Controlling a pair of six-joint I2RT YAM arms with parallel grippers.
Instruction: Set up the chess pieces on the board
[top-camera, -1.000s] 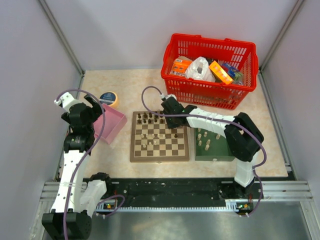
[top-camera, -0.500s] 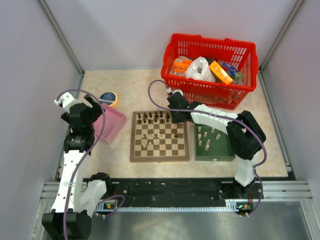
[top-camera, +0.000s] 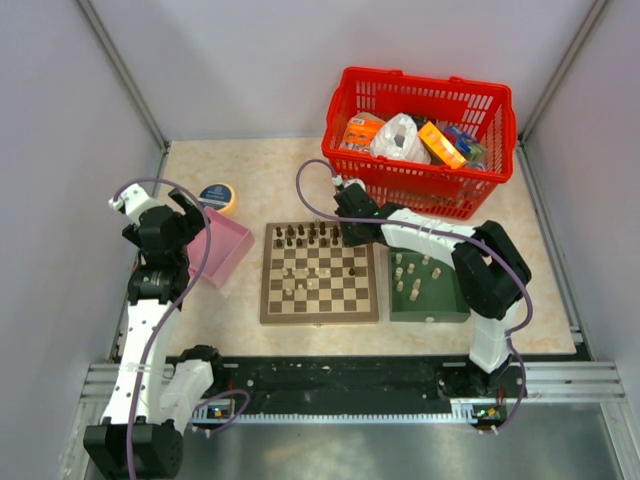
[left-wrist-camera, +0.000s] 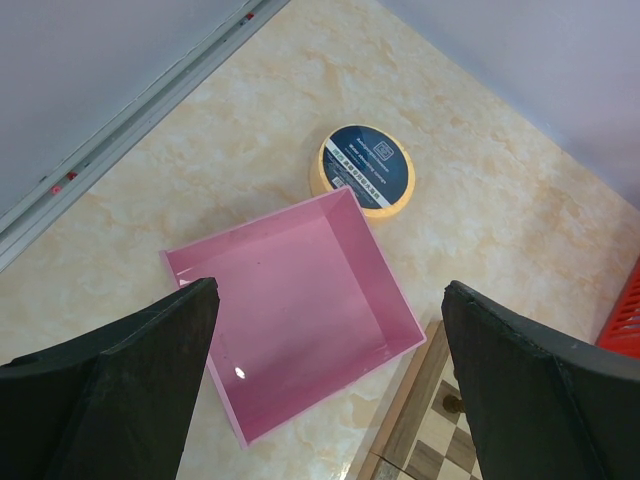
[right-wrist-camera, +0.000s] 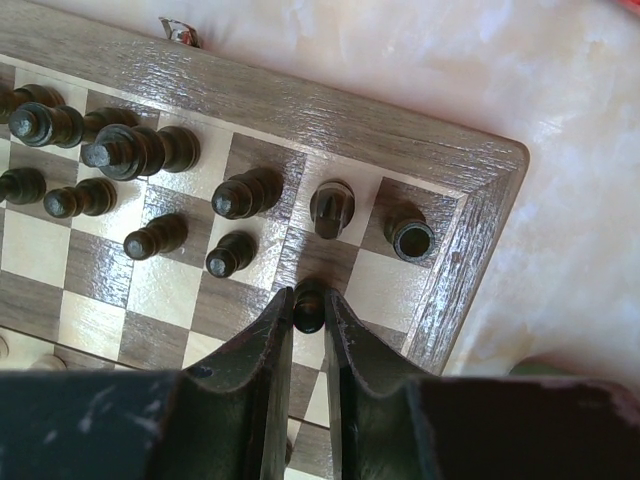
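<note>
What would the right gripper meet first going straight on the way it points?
Probably the board: the right gripper holds a dark pawn over a square near the corner, so the pawn would touch down first. Gap unclear.

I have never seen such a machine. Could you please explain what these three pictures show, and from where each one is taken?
These are two robot arms bolted to a table. One picture looks down from above; the other two come from a camera on each wrist. On the table are a chessboard, a green tray with pale pieces, a pink box, a round yellow object and a red basket of packages. The left gripper is open above the pink box and holds nothing. The right gripper is shut on a dark pawn near the board's far right corner, beside other dark pieces.
</note>
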